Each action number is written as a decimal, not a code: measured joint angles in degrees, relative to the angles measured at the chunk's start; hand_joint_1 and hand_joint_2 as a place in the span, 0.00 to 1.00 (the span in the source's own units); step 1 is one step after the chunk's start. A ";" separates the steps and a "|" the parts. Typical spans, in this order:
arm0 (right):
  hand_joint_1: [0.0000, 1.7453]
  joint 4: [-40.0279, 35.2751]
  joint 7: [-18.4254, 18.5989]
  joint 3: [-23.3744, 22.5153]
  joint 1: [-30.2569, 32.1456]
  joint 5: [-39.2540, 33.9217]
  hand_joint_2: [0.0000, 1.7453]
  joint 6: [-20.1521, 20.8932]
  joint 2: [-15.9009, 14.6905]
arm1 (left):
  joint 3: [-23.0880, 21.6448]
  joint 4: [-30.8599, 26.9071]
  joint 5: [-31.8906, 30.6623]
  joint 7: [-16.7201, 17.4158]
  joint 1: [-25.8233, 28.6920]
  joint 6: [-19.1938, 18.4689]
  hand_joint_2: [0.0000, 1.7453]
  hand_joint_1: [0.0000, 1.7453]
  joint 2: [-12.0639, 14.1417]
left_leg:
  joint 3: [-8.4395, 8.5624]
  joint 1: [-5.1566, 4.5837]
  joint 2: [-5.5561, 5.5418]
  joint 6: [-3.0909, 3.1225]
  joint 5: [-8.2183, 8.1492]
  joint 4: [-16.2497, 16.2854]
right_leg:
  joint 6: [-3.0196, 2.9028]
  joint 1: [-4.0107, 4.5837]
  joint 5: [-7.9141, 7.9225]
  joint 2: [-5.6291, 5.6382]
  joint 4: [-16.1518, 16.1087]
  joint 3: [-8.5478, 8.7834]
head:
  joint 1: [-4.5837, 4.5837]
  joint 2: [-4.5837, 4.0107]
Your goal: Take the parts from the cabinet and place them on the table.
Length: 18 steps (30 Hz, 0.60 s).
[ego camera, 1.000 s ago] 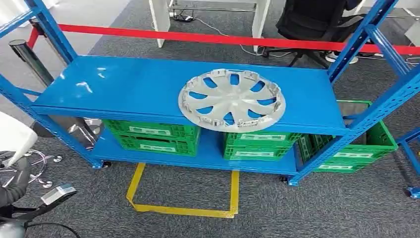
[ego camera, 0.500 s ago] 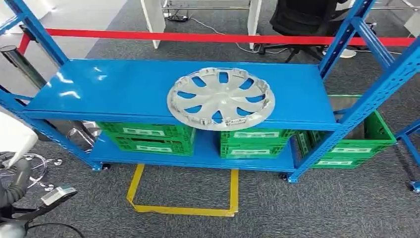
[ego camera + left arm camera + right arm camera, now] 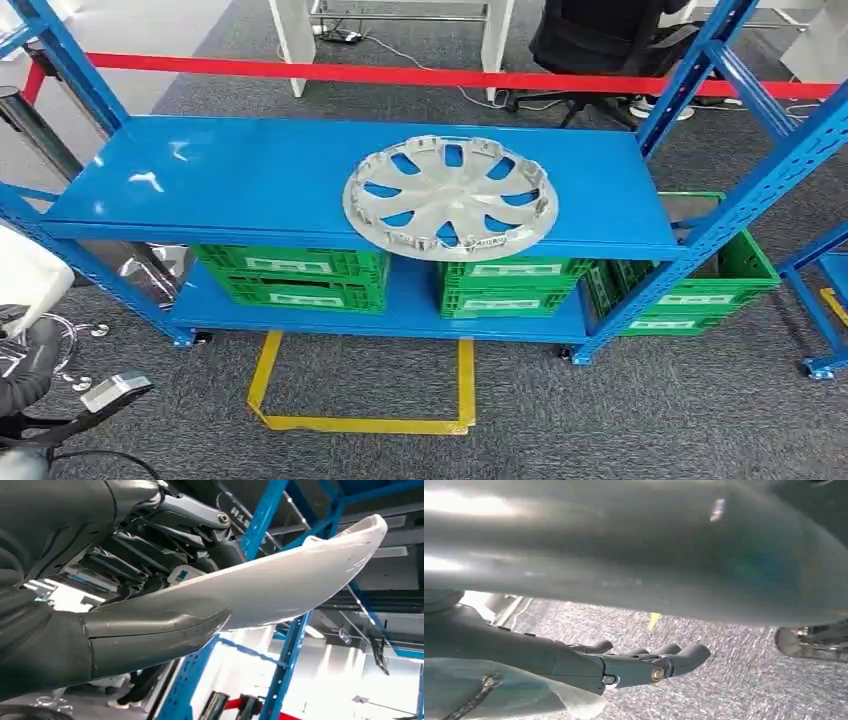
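Hubcap (image 3: 451, 197) on rack shelf (image 3: 250, 175), near centre of view; crates (image 3: 292, 277) below; taped floor square (image 3: 362, 385) at 6.

Right hand (image 3: 639, 667), fingers loosely extended, above grey carpet (image 3: 734, 680).

The blue shelf (image 3: 250, 180) lies open from the front and from above, with bare sheet on its whole left half. The silver wheel cover (image 3: 450, 198) takes the middle-right and overhangs the front edge. Slanted blue uprights (image 3: 690, 70) bound the ends and narrow side entry. Beneath, green crates (image 3: 295, 278) pack the lower shelf, with little room above them. A red barrier tape (image 3: 400, 75) runs behind the rack. The left robot hand (image 3: 125, 630) holds a long white panel (image 3: 300, 575) that juts ahead of it.
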 joint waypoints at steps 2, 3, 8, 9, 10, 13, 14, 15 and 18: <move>0.00 0.11 0.00 0.00 0.02 0.00 0.00 0.00 0.00 | 0.00 0.00 0.00 0.00 0.19 0.00 1.00 1.00 0.00 | -0.10 -0.28 0.50 0.11 0.01 0.02 | 0.15 0.00 -3.47 -0.10 8.79 -4.22 | -0.07 0.00; 0.00 0.17 0.00 0.00 0.05 0.00 0.00 0.00 0.00 | 0.00 0.00 0.02 0.00 0.22 0.00 1.00 1.00 0.00 | -0.09 -0.40 0.70 0.13 0.01 0.03 | 0.12 0.01 -3.56 -0.12 10.75 -5.17 | -0.02 0.00; 0.00 0.24 0.00 0.02 -0.05 0.00 0.00 -0.13 -0.20 | 0.00 0.02 0.26 0.00 0.20 0.00 1.00 1.00 0.00 | 0.17 -0.98 1.47 -0.16 -0.11 0.18 | -0.87 0.43 4.25 -2.31 -8.13 4.21 | -0.09 0.00; 0.00 0.26 -0.02 0.04 -0.11 0.02 0.00 -0.20 -0.20 | 0.02 0.02 0.31 0.00 0.14 0.00 1.00 1.00 0.09 | 0.04 -1.11 1.53 -0.45 -0.15 0.36 | -1.00 0.51 4.62 -1.93 -8.33 4.08 | -0.13 0.00; 0.00 0.33 -0.04 0.04 -0.02 0.00 0.00 -0.24 -0.20 | 0.00 0.02 0.33 0.00 0.14 0.00 1.00 1.00 0.09 | 0.03 -1.05 1.66 -0.74 -0.10 0.35 | -1.06 0.55 4.59 -1.76 -8.21 4.15 | -0.13 0.00; 0.00 0.48 -0.07 0.04 0.09 0.00 0.00 -0.26 -0.20 | -0.02 0.00 0.33 -0.02 0.11 0.00 1.00 1.00 0.17 | 0.06 -0.79 1.82 -1.75 -0.54 0.62 | -2.10 0.04 5.16 -1.20 -8.74 4.63 | -0.04 0.00; 0.00 0.48 -0.07 0.04 0.06 0.00 0.00 -0.28 -0.26 | -0.02 0.02 0.37 -0.02 0.10 0.00 1.00 1.00 0.17 | -0.53 -0.77 1.08 -2.14 -2.13 2.38 | -2.29 0.06 5.28 -0.96 -8.70 4.65 | -0.31 0.00; 0.00 0.48 -0.07 0.04 0.04 0.00 0.00 -0.33 -0.31 | -0.02 0.02 0.42 -0.02 0.08 0.00 1.00 1.00 0.26 | -2.10 -0.57 0.69 -2.45 -4.55 6.27 | -2.53 0.05 5.44 -0.88 -8.68 4.60 | -0.42 0.00; 0.00 0.55 -0.09 0.04 0.08 0.00 0.00 -0.24 -0.35 | -0.02 0.11 0.42 -0.02 0.32 0.00 1.00 1.00 0.33 | -7.54 -0.25 0.55 -2.96 -9.20 18.63 | -2.56 0.11 5.45 -0.08 -8.61 4.52 | -0.35 0.00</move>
